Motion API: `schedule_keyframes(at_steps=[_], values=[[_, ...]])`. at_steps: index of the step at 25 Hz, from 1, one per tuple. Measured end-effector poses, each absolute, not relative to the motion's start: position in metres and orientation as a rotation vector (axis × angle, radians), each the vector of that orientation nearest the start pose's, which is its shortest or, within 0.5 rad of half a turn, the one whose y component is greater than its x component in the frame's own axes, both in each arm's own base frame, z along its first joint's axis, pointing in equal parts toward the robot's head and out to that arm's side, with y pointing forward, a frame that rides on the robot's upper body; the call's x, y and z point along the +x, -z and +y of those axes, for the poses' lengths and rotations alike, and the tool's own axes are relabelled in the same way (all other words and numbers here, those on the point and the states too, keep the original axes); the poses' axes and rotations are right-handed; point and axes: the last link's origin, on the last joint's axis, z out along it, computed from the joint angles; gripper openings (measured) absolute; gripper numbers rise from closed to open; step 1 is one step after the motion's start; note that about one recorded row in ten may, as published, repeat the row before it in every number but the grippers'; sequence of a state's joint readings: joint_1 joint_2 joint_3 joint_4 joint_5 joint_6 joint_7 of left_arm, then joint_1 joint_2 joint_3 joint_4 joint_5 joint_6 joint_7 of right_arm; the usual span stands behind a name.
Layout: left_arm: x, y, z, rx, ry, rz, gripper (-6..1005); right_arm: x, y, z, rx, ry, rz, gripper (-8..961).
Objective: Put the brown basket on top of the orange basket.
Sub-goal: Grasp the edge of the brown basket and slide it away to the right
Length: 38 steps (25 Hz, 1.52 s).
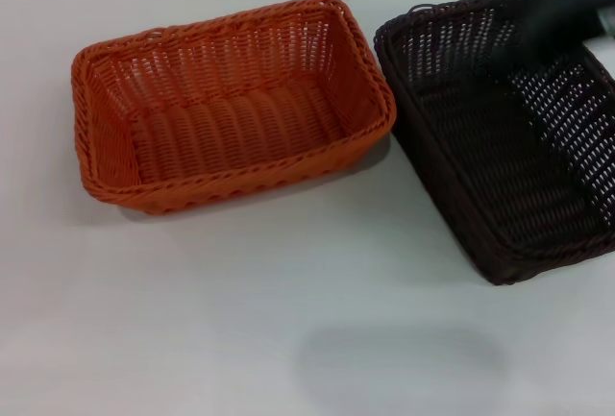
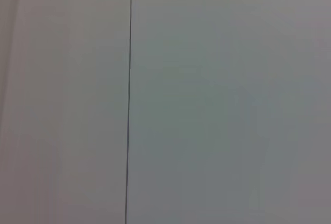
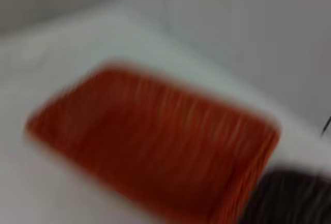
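The orange basket sits upright and empty on the white table, left of centre. The brown basket sits upright and empty beside it at the right, the two nearly touching at the orange basket's right side. My right gripper is a dark blurred shape above the brown basket's far right rim. The right wrist view shows the orange basket and a corner of the brown basket. My left gripper is out of view; the left wrist view shows only a plain wall.
The white table stretches in front of both baskets. A wall panel seam runs through the left wrist view. The table's far edge meets a wall behind the baskets.
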<state>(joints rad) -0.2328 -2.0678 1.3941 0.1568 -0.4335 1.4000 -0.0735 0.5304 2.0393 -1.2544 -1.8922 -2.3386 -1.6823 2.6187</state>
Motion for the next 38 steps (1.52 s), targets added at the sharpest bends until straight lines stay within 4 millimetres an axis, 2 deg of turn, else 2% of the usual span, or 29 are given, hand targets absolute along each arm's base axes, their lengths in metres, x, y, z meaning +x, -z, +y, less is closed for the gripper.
schedule_keyframes(at_steps=[3,4,7,8,13,17,23,31,33,38], values=[[-0.408,-0.093,0.254,-0.987,0.547,-0.461,819,0.112,-0.085,0.312,-2.671,0.289,0.516,807],[-0.408,-0.093,0.254,-0.987,0.547,-0.461,819,0.112,-0.085,0.312,-2.671,0.289,0.516,806],[-0.409,-0.093,0.254,-0.988,0.541,-0.467,819,0.125,-0.089,0.304,-2.665,0.44,0.436,804],[-0.409,-0.092,0.255,-0.99,0.536,-0.475,819,0.132,-0.088,0.293,-2.699,0.527,0.359,804],[-0.41,-0.091,0.259,-0.995,0.532,-0.488,819,0.138,-0.077,0.273,-2.776,0.663,0.226,801],[-0.41,-0.091,0.26,-0.998,0.528,-0.491,819,0.141,-0.069,0.269,-2.801,0.721,0.203,799],[-0.409,-0.09,0.262,-1.0,0.53,-0.492,819,0.152,-0.051,0.277,-2.772,0.873,0.198,795],[-0.41,-0.09,0.261,-1.004,0.524,-0.493,819,0.159,-0.032,0.286,-2.742,0.949,0.162,791],[-0.411,-0.09,0.26,-1.002,0.523,-0.493,819,0.166,-0.025,0.292,-2.714,0.977,0.171,790],[-0.411,-0.09,0.26,-1.002,0.52,-0.493,819,0.166,-0.017,0.292,-2.72,1.009,0.134,787]])
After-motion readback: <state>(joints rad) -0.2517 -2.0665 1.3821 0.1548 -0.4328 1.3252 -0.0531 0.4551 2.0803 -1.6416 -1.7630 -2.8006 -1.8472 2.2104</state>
